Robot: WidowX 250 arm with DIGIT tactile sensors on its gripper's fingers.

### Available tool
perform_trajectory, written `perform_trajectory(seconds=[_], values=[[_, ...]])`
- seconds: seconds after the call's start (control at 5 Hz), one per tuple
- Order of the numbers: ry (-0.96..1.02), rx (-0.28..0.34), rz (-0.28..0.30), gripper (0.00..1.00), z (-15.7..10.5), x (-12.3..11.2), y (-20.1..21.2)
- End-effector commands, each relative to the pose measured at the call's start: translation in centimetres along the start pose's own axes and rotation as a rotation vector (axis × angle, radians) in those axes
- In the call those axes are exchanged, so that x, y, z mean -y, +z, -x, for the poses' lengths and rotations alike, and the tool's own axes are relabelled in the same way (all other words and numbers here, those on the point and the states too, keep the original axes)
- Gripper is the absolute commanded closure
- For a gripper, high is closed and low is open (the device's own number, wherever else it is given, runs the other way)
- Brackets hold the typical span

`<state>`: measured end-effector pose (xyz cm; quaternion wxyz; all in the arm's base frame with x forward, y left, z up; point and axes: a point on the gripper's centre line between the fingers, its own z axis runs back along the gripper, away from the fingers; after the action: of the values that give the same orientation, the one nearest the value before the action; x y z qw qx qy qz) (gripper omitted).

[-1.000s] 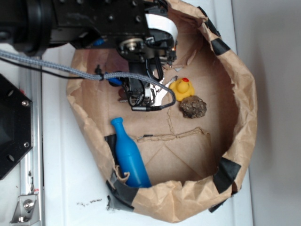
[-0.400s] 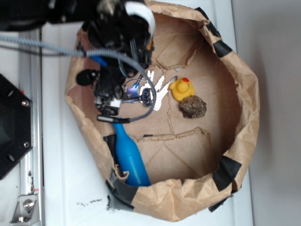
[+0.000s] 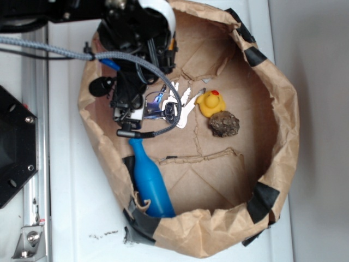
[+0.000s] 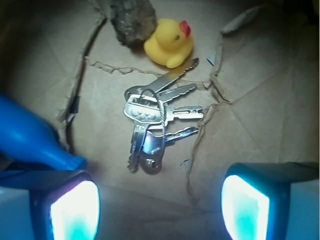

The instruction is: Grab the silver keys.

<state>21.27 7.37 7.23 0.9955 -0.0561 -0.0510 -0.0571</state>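
Observation:
The silver keys (image 4: 152,122) lie fanned out on a ring on the brown paper floor, in the middle of the wrist view. They sit ahead of my gripper (image 4: 160,207), apart from it. The gripper is open, its two glowing pads (image 4: 75,210) wide apart with only bare paper between them. In the exterior view the keys (image 3: 182,103) show just right of the gripper (image 3: 131,109), partly hidden by the grey cable.
A yellow rubber duck (image 3: 211,102) and a brown rock (image 3: 223,124) lie right of the keys. A blue bottle (image 3: 150,180) leans at the lower left, close to my left finger. The crumpled paper bag wall (image 3: 283,109) rings everything. A black mount (image 3: 13,147) stands outside.
The arm has swung left, off the keys, which now show more fully in the exterior view. Since 0.4 s ago it has barely shifted.

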Motion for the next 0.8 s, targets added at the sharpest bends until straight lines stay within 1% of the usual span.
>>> perform_trajectory(seconds=[0.0, 0.2, 0.6], values=[[-0.007, 0.038, -0.086, 0.00, -1.03, 0.65, -1.02], [-0.013, 0.054, -0.115, 0.00, -1.13, 0.68, -1.90], [0.005, 0.063, -0.111, 0.00, -1.75, 0.39, -1.83]])
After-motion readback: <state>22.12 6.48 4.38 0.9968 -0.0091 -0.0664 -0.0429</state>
